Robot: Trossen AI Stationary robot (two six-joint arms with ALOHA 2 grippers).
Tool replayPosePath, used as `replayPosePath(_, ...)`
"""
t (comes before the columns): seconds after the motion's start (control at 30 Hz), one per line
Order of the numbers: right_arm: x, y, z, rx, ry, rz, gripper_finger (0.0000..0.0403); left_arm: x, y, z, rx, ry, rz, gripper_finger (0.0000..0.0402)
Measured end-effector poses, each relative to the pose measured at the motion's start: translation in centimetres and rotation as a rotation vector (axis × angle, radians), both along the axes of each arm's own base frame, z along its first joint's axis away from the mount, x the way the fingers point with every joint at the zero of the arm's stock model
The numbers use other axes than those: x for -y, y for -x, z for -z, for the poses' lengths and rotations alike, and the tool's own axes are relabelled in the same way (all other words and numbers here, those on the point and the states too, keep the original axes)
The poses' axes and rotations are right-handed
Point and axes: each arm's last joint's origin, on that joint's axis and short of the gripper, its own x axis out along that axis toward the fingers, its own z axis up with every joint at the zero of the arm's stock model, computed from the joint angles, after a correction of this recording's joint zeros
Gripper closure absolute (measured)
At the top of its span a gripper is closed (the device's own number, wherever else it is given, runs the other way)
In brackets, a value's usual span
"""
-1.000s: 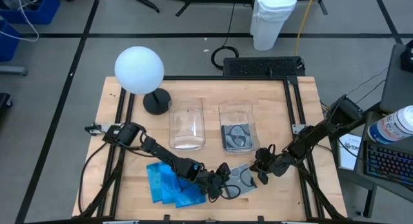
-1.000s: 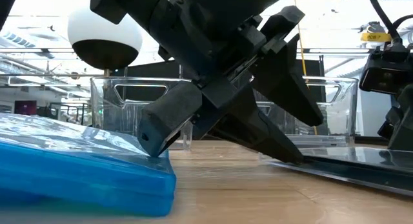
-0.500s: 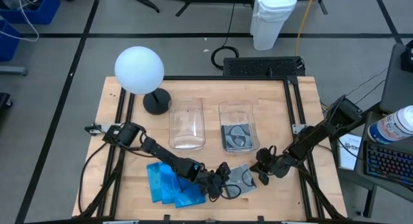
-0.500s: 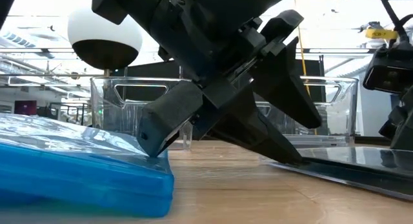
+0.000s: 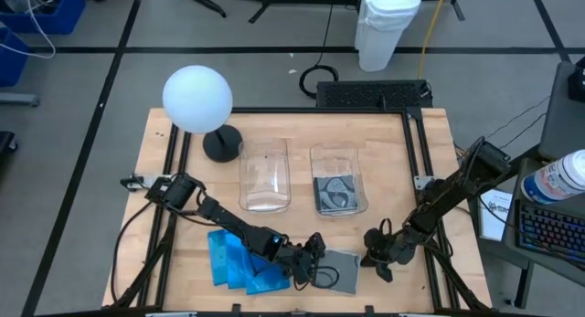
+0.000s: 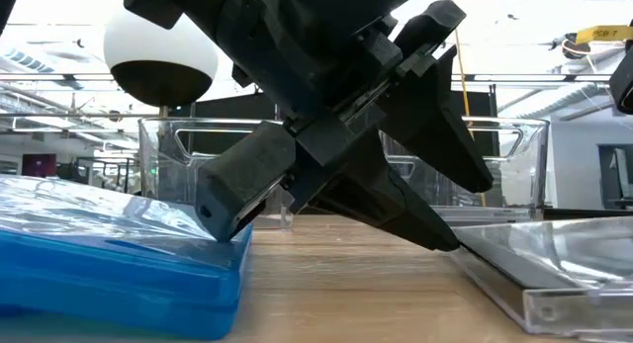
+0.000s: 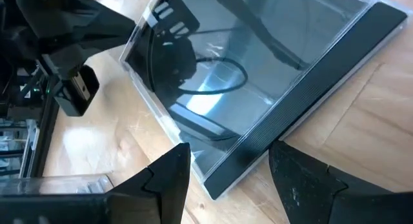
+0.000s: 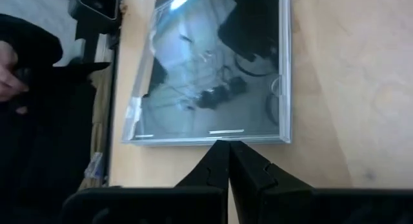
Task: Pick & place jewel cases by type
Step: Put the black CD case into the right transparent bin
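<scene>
The right gripper, closed and empty, has just pushed the clear case nearer. The left gripper is waiting open around its left edge, ready to grab.

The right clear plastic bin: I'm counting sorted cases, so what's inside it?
In the right clear rectangular plastic bin, one clear jewel case with a grey-black patterned insert lies flat. Whether more lie beneath it cannot be seen.
</scene>
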Motion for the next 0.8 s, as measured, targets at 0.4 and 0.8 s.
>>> replayPosePath(0.4,0.67,0.3,0.63,-0.046,0.078,0.059,0.0403,-0.07,-0.07,-0.02,0.001,0.006,0.009,0.019)
replayPosePath(0.8,0.66,0.3,0.6,-0.027,0.094,0.036,0.0384,-0.04,-0.13,-0.09,0.01,0.012,0.009,0.019)
